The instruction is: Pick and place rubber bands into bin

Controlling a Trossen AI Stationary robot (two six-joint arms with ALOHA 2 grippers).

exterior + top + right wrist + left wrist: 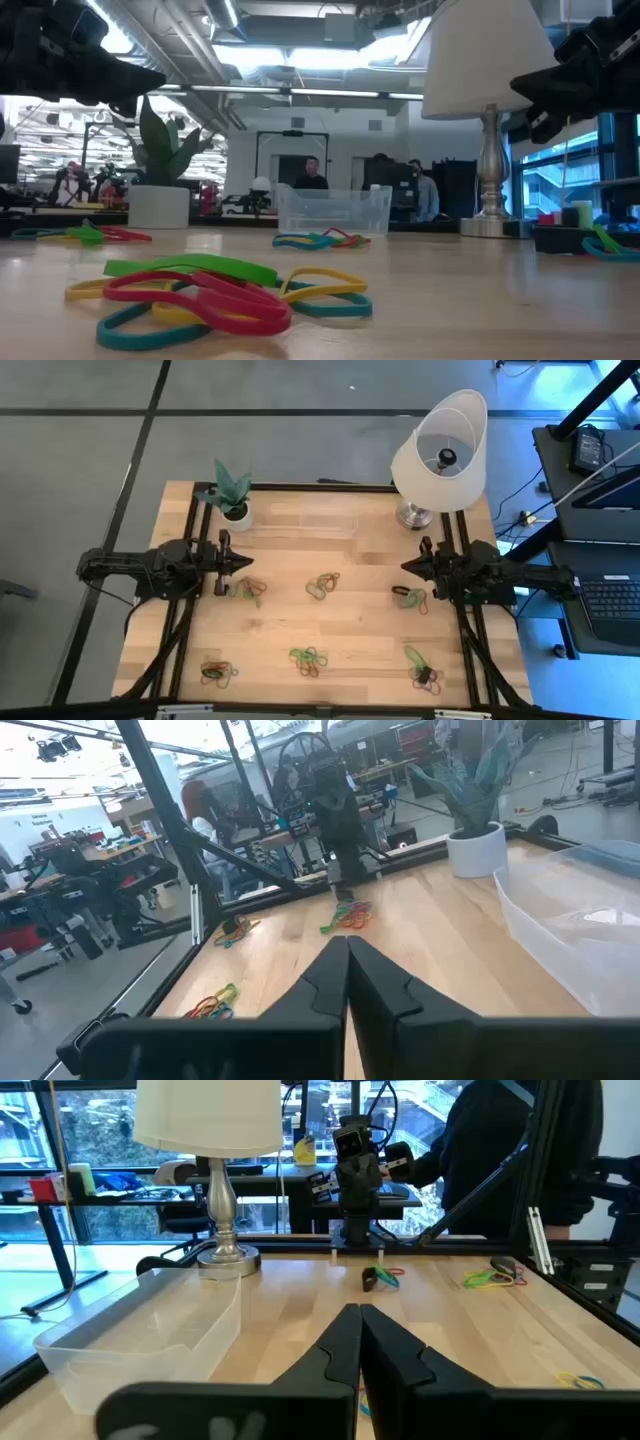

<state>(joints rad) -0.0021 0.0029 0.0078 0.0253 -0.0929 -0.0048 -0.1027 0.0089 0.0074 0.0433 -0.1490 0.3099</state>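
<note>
Small clusters of coloured rubber bands lie flat on the wooden table: one [248, 590] just near of my left gripper, one [322, 586] in the middle, one [410, 598] by my right gripper, and three along the near edge [218, 672] [309, 659] [424, 670]. The clear bin [315, 520] stands at the far middle, seen also as the bin [150, 1330] and the bin [580, 920]. My left gripper [240, 563] hovers shut at the left. My right gripper [405, 565] hovers shut at the right. Both point toward the table's middle and hold nothing.
A white lamp [440, 450] stands at the far right corner and a small potted plant [233, 495] at the far left. Black frame rails [195, 610] run along both table sides. People stand in the room beyond the table [312, 175].
</note>
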